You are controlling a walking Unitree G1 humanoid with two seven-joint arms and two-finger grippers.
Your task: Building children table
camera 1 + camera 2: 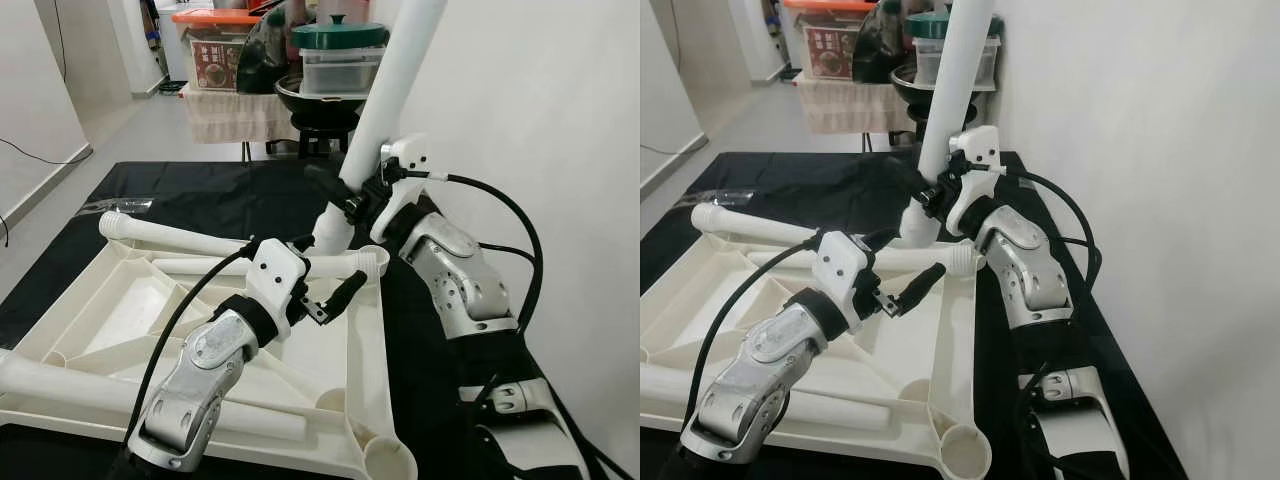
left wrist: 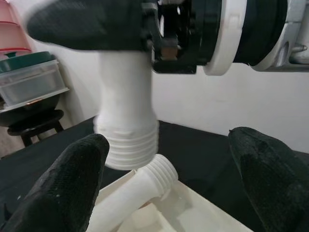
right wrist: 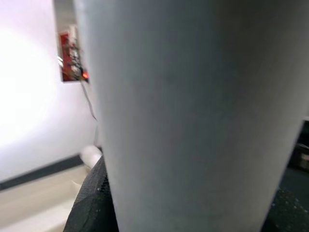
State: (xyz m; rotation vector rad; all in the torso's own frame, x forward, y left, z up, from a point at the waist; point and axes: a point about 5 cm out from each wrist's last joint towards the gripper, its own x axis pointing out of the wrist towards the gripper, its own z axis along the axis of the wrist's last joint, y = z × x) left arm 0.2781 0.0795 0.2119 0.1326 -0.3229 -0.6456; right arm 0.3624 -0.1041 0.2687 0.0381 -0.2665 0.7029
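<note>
The right gripper (image 1: 352,200), jaws clenched on a white table leg (image 1: 385,110), holds it upright over the far corner of the upturned white tabletop (image 1: 365,340), while the left gripper (image 1: 335,297) hovers beside it, jaws released; no leg looks fitted yet, others lying loose
</note>
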